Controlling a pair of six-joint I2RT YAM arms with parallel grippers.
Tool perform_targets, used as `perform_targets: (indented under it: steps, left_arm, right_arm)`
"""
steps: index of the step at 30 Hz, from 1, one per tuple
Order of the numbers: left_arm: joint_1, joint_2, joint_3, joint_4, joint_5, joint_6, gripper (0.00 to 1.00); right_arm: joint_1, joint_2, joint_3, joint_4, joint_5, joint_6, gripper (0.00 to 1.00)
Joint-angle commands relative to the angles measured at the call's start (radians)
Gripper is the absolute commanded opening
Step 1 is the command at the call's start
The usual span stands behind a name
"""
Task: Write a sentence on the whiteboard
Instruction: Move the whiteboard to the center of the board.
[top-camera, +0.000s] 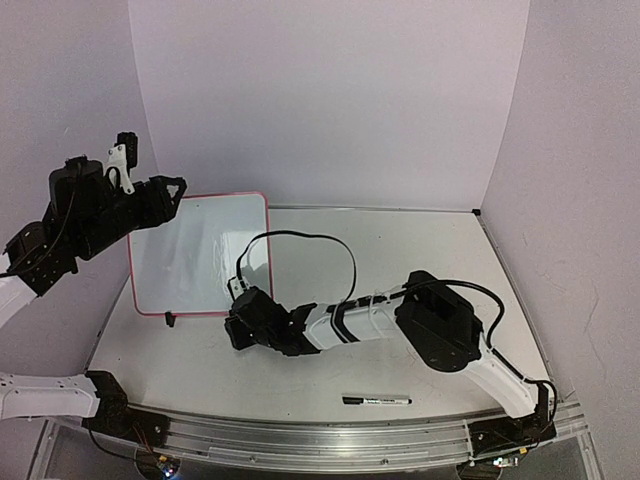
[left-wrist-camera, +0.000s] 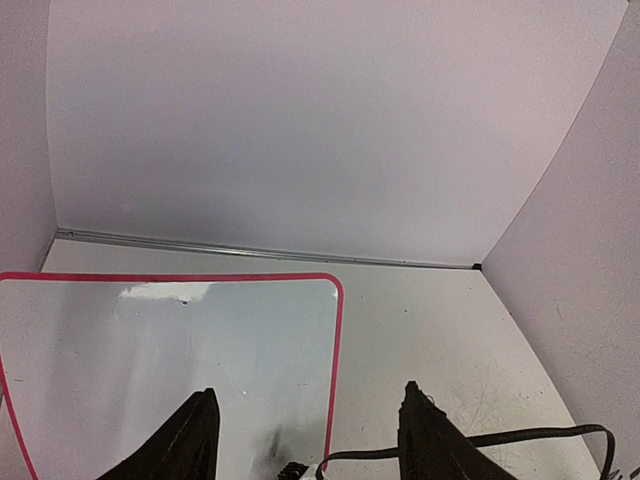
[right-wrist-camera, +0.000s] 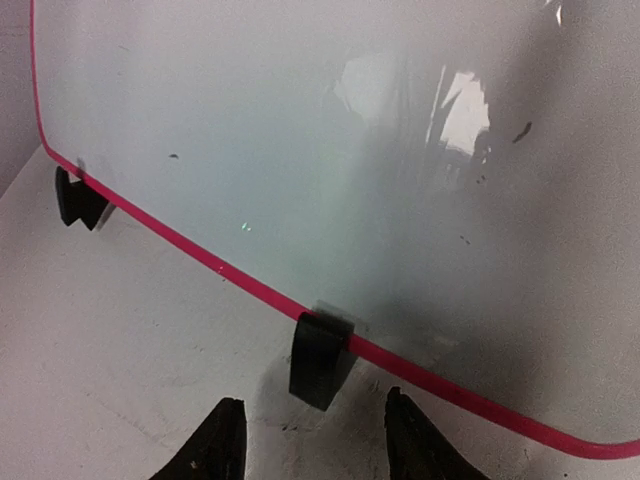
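Pale lilac walls are closing in a scratched white table (top-camera: 420, 250) on three sides. The whiteboard (top-camera: 190, 260) is sitting at the table's far left, propped on two black clip feet (right-wrist-camera: 320, 360) along its pink-red lower edge. How steeply it is leaning is hard to judge. Its face is showing only glare patches and a few small dark specks (right-wrist-camera: 522, 130), too small to read as anything.

The left gripper (left-wrist-camera: 305, 445) is hovering at the board's upper left with its fingers spread and nothing between them. In its own camera the fingertips are being cut off by the bottom edge, and the board's lower part is running out of view.

The right gripper (right-wrist-camera: 315, 445) is reaching low across the table, close in front of the board's bottom edge near one clip foot. Its jaws are parted and gripping nothing, and only the tips are showing. From overhead this claw is merging into a dark mass.

A black cable (top-camera: 330, 245) is looping over the table behind the right arm. A capped marker (top-camera: 377, 401) is lying near the front rail, well apart from both grippers.
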Motion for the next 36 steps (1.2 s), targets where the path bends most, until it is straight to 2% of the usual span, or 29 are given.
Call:
perform_targets:
  steps: [1, 5, 13, 20, 28, 36]
  left_arm:
    - [0.003, -0.025, 0.04, 0.022, -0.01, 0.028, 0.62]
    - [0.003, -0.039, 0.037, 0.02, -0.015, 0.031, 0.62]
    - [0.003, -0.057, 0.034, 0.012, -0.021, 0.031, 0.63]
    - [0.003, -0.052, 0.037, 0.008, -0.02, 0.029, 0.63]
    - [0.002, -0.054, 0.03, 0.007, -0.022, 0.02, 0.63]
    - [0.002, -0.016, 0.061, 0.008, -0.013, 0.023, 0.63]
  right_arm:
    - [-0.002, 0.063, 0.118, -0.063, 0.12, 0.036, 0.47]
    - [0.004, 0.114, 0.191, -0.093, 0.202, 0.037, 0.36]
    - [0.012, 0.177, 0.301, -0.156, 0.245, 0.03, 0.41]
    - [0.012, 0.193, 0.345, -0.157, 0.314, 0.025, 0.18]
    - [0.012, 0.113, 0.24, -0.154, 0.37, 0.013, 0.01]
    - [-0.003, -0.067, -0.043, -0.112, 0.419, -0.025, 0.0]
